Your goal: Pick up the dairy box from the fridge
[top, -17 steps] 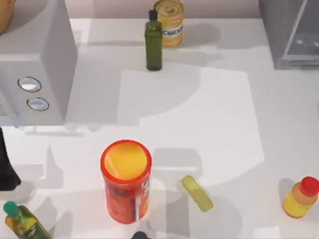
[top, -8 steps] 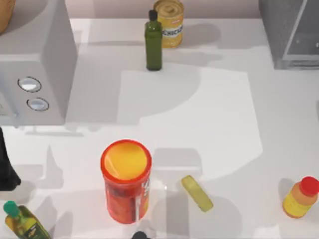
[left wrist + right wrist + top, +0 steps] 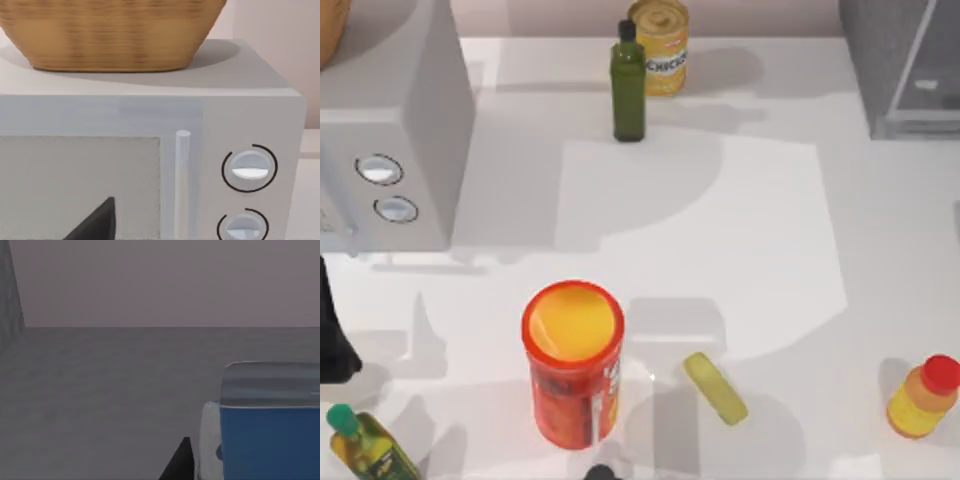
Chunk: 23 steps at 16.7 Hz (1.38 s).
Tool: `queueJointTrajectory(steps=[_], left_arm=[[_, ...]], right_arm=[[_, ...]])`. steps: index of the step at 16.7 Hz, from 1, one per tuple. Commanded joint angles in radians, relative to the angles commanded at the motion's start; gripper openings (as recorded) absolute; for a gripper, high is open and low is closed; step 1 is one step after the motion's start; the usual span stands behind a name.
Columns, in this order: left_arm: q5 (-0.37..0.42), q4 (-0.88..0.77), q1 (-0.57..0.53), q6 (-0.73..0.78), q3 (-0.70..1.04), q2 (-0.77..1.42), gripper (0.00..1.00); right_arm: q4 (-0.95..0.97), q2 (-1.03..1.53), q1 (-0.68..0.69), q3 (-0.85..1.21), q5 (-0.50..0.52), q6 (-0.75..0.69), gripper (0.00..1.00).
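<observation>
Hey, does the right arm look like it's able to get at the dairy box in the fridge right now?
Probably yes. In the right wrist view the dairy box stands close ahead on the fridge floor, with nothing between camera and carton. A dark fingertip shows beside it, though whether the gripper is lined up cannot be told.

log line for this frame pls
phase: reach | right gripper: beside dairy box in fridge | left arm: parked facing microwave | grasp: not yet
</observation>
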Motion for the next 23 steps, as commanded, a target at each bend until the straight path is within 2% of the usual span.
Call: queueJointTrajectory(steps=[3,4,13,19,23], left_arm=[[0.000,0.000,0.000,0.000,0.000,0.000,1.00],[0.000,0.000,0.000,0.000,0.000,0.000,1.00],[0.000,0.000,0.000,0.000,0.000,0.000,1.00],[0.000,0.000,0.000,0.000,0.000,0.000,1.00],[0.000,0.000,0.000,0.000,0.000,0.000,1.00]], right_arm=[[0.000,0.000,0.000,0.000,0.000,0.000,0.02],[0.000,0.000,0.000,0.000,0.000,0.000,0.00],[-0.003,-0.005,-0.002,0.000,-0.001,0.001,0.00],[-0.136,-0.119,-0.004,0.008,0.000,0.003,0.00],[-0.147,-0.134,-0.003,0.014,-0.002,0.003,0.00]])
